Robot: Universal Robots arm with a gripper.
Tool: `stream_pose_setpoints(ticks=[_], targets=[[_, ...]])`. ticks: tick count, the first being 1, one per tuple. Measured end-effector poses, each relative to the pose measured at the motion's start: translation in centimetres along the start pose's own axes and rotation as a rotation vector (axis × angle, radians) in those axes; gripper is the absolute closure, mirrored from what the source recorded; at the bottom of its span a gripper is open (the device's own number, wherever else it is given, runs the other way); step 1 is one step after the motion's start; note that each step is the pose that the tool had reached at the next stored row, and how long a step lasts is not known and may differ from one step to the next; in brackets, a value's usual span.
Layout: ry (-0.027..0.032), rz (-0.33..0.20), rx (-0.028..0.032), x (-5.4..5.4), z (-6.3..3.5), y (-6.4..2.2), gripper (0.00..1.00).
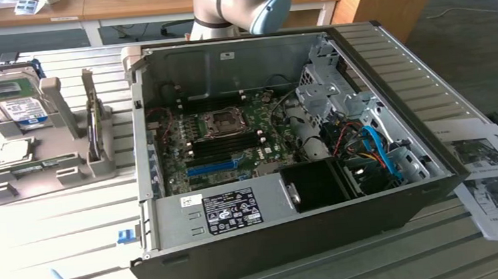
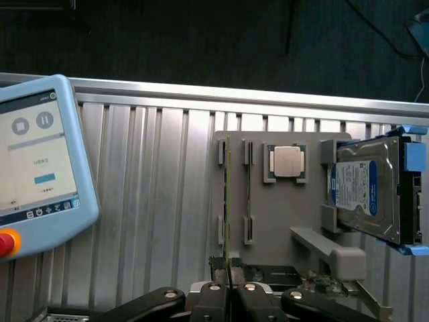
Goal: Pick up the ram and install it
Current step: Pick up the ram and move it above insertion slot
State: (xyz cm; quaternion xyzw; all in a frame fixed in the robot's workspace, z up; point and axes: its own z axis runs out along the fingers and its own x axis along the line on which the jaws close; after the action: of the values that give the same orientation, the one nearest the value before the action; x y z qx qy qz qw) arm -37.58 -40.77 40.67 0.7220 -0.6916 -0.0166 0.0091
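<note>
The ram (image 2: 228, 201) is clamped edge-on between the nearly closed fingers of the gripper (image 2: 227, 265); beyond it the grey holder (image 2: 281, 218) is seen, the hard drive (image 2: 365, 191) off to one side.

Ribbed metal table (image 1: 68, 213) carries open computer case (image 1: 268, 258), grey parts holder (image 1: 64, 161), printed sheets (image 1: 492, 174), teach pendant (image 2: 40, 168)
</note>
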Motion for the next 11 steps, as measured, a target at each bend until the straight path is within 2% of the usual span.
stream_pose_setpoints(ticks=[11], targets=[[0.0, 0.0, -0.0001, 0.04, -0.04, -1.01, 0.89]])
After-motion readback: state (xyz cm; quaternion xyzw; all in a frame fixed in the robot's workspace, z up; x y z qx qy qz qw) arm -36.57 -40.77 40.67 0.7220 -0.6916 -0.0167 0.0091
